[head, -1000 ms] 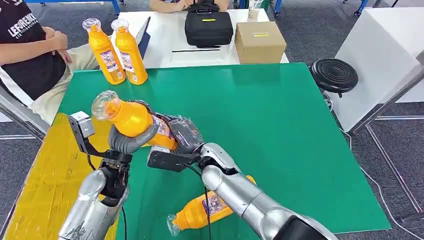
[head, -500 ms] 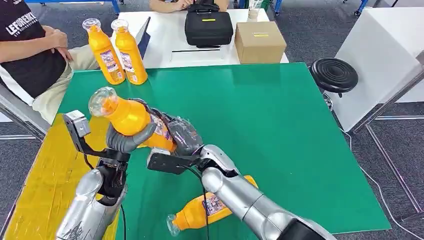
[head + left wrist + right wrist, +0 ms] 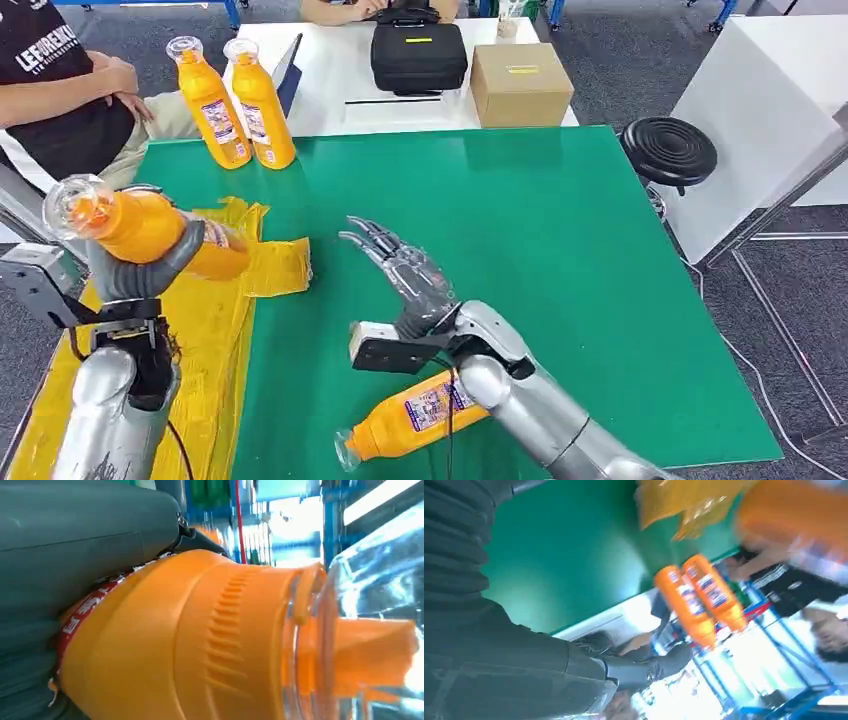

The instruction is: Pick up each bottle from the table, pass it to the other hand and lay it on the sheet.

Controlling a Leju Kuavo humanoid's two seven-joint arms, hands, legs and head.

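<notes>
- The left hand (image 3: 135, 270) grips an orange bottle (image 3: 150, 228) round its body, thick grey thumb wrapped across the front; the bottle lies tilted, its clear cap (image 3: 72, 200) pointing toward the worktop's left edge; it hangs above the yellow sheet (image 3: 215, 320)
- In the left wrist view the same bottle (image 3: 190, 640) shows close up, ribbed orange shoulder and clear cap (image 3: 370, 630), with the grey hand (image 3: 70, 550) pressed along its side
- The right hand (image 3: 405, 270) is spread and holds nothing, fingers (image 3: 372, 238) apart and pointing toward the far left corner; it hovers over the green worktop (image 3: 560, 260) near the middle of its near half
- A second orange bottle (image 3: 410, 420) lies on its side at the near edge of the worktop, just under the right forearm, cap toward the near left corner
- The yellow sheet covers the left edge of the worktop; its far end is crumpled and bunched onto the green (image 3: 270, 262)
- Two more orange bottles (image 3: 235, 100) stand upright side by side at the far left corner; the right wrist view shows them too (image 3: 699, 597)
- Beyond the far edge, a white table (image 3: 330, 85) carries a black case (image 3: 418, 55) and a cardboard box (image 3: 520, 85); a person (image 3: 60, 95) sits at the far left; a black stool (image 3: 668, 150) stands off the right edge
</notes>
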